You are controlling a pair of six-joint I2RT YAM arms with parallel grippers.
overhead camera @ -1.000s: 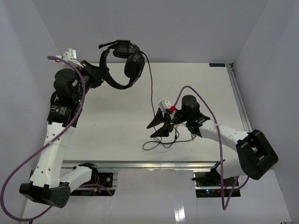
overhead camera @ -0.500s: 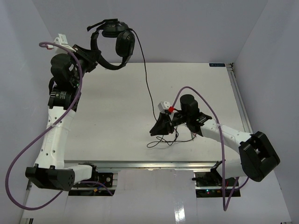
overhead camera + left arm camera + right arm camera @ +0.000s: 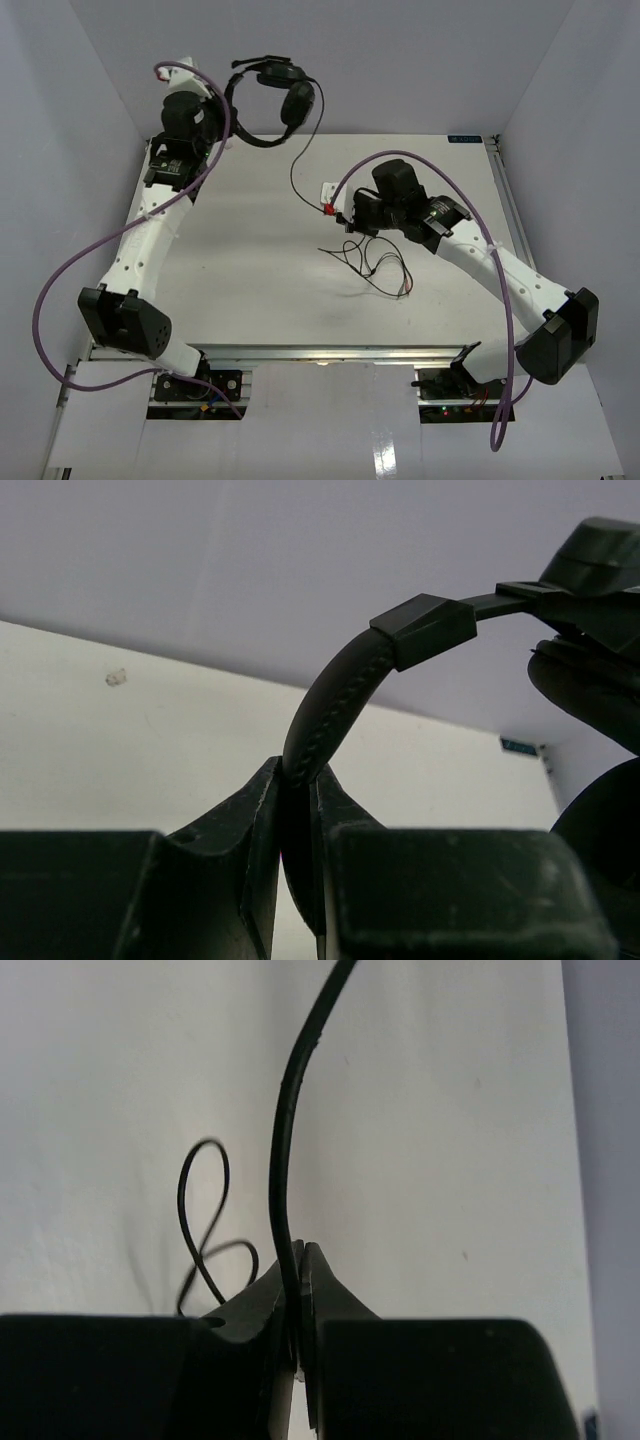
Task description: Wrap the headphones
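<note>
The black headphones (image 3: 285, 95) hang in the air above the table's back edge, earcups to the right. My left gripper (image 3: 222, 128) is shut on their curved headband (image 3: 335, 695); in the left wrist view the gripper (image 3: 298, 780) pinches the band edge-on, with an earcup (image 3: 600, 680) at the right. The thin black cord (image 3: 297, 155) drops from the earcups to my right gripper (image 3: 340, 212), which is shut on it. In the right wrist view the cord (image 3: 283, 1140) rises out of the closed right gripper (image 3: 300, 1255). Loose cord loops (image 3: 372, 262) trail on the table.
Grey walls close in the white table (image 3: 240, 260) on the left, back and right. A metal rail (image 3: 507, 205) runs along the right edge. Thick purple cables (image 3: 60, 290) hang off both arms. More slack cord (image 3: 205, 1225) lies just left of the right fingers.
The right gripper closed on the cord and moved back. The left arm swung the headphones toward the back wall.
</note>
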